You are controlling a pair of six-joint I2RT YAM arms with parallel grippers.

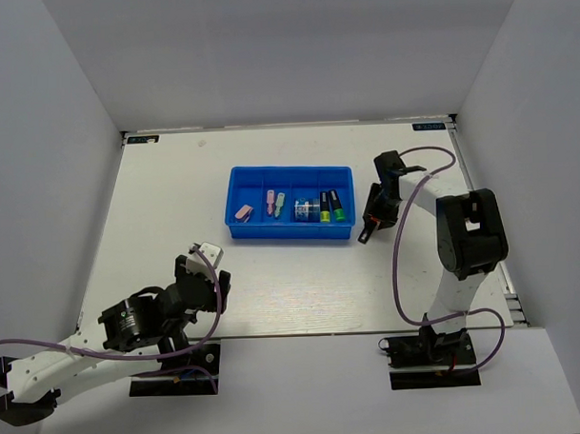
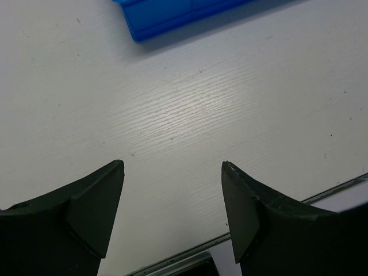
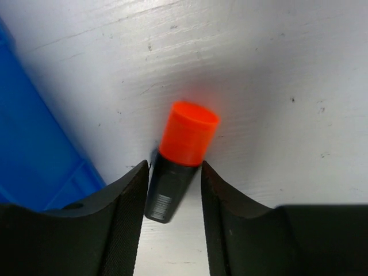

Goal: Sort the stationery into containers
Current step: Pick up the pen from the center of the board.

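A short black highlighter with an orange cap [image 3: 185,144] lies on the white table just right of the blue tray [image 3: 34,155]. My right gripper [image 3: 172,167] is down around it, with one finger touching its black body and the other the base of its cap. In the top view this gripper [image 1: 370,231] is at the right end of the tray [image 1: 234,205]. The tray holds a pink eraser [image 1: 243,213], pastel pieces [image 1: 274,202], a tape roll [image 1: 302,211], and yellow [image 1: 324,208] and green [image 1: 336,208] highlighters. My left gripper [image 2: 172,167] hangs open and empty over bare table.
White walls enclose the table on three sides. The left arm [image 1: 151,317] is folded low near the front edge, whose metal strip [image 2: 190,256] shows under its fingers. A corner of the tray [image 2: 167,14] shows far ahead of the left gripper.
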